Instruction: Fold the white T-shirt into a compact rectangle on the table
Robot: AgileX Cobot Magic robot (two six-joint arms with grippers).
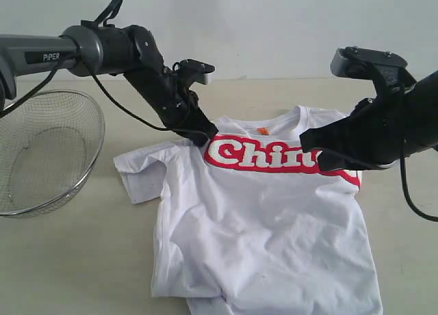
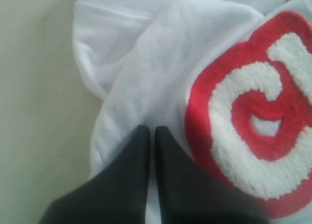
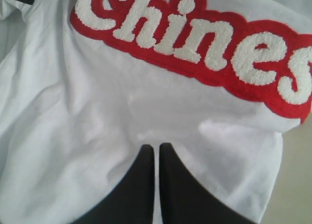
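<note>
A round wire-mesh basket (image 1: 42, 150) sits on the table (image 1: 75, 260) at the shirt's nine o'clock in the exterior view, close beside the spread sleeve. Nothing lies between it and the cloth. The right arm crosses in front of the chest lettering (image 1: 256, 154) at about two o'clock, hiding its last letters and the shoulder behind it. The white T-shirt (image 1: 274, 240) lies chest-up and rumpled on the table. Its collar and orange neck tag (image 1: 263, 131) are at twelve o'clock, and the hem at six o'clock runs off the frame's lower edge. The left gripper (image 1: 203, 138) points down onto the shoulder at the shirt's ten o'clock, just beside the big "C", its fingers pressed together. The right gripper (image 3: 156, 148) is raised above the table just beside the red border of the lettering, also closed. Whether either has fabric pinched between its tips cannot be told.
</note>
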